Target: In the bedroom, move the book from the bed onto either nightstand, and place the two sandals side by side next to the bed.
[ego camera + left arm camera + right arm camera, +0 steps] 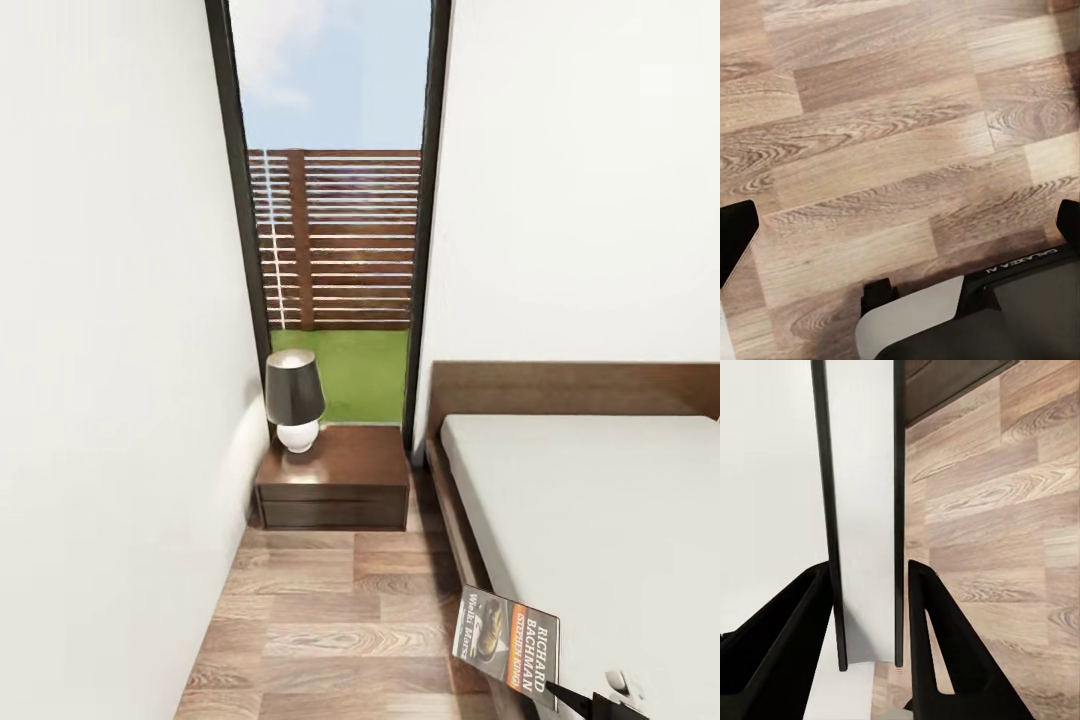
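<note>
With its fingers closed on the book [507,637], the right gripper [870,615] must carry it forward to the nightstand [335,478].

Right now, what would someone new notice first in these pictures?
Probably the book, clamped in the right gripper and held above the bed edge. Next, the black-shaded lamp on the nightstand in the corner, below a tall window showing a slatted fence.
</note>
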Available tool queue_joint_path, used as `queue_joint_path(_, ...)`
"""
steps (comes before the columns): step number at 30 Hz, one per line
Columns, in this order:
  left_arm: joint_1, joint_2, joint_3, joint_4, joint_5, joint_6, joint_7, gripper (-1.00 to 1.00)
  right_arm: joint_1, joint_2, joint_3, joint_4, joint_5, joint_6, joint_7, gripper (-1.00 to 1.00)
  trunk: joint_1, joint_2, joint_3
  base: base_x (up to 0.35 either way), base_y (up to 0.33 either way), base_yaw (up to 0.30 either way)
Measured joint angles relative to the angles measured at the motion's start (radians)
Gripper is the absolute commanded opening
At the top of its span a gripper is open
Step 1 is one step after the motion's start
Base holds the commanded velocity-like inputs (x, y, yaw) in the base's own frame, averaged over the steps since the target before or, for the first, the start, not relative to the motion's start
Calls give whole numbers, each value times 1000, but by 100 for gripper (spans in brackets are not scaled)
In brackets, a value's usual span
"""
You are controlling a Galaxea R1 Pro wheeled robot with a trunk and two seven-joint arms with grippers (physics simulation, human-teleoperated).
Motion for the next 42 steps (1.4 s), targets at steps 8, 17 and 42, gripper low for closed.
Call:
queue_joint_path(8,0,0,0,0,0,0,0,100,0,0,0,0,0,0,0,-100,0,0,0,298,0,0)
queue_joint_path(17,0,0,0,0,0,0,0,100,0,0,0,0,0,0,0,-100,0,0,0,300,0,0)
queue_joint_path(42,0,0,0,0,0,0,0,100,0,0,0,0,0,0,0,-100,0,0,0,307,0,0)
